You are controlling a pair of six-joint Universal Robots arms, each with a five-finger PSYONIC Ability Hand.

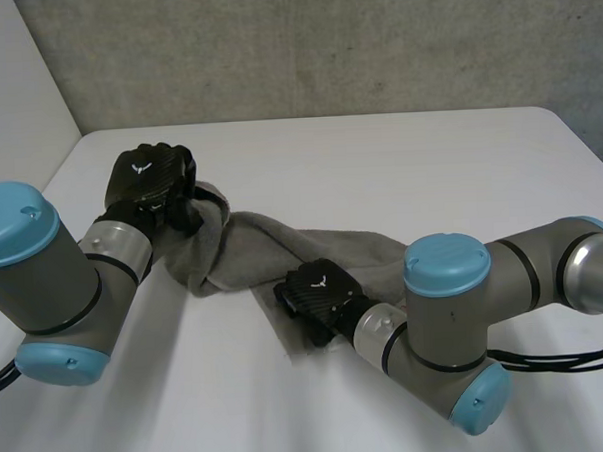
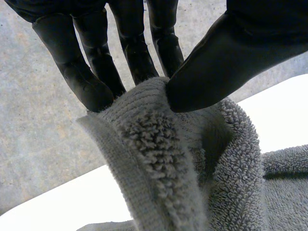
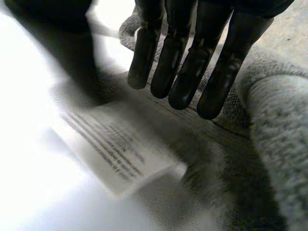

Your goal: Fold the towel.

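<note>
A grey towel (image 1: 252, 243) lies crumpled in a long band across the white table (image 1: 379, 163). My left hand (image 1: 149, 178) holds its far left end raised. In the left wrist view the thumb (image 2: 226, 57) and fingers (image 2: 91, 82) pinch the towel's hemmed edge (image 2: 159, 159). My right hand (image 1: 319, 293) rests on the towel's near end. In the right wrist view its fingers (image 3: 192, 62) are straight over the towel (image 3: 279, 120), beside a white care label (image 3: 115, 149), with the thumb held apart.
The table's far edge meets a grey wall (image 1: 324, 45). My right arm (image 1: 455, 309) stretches across the near right part of the table. Bare table lies behind and to the right of the towel.
</note>
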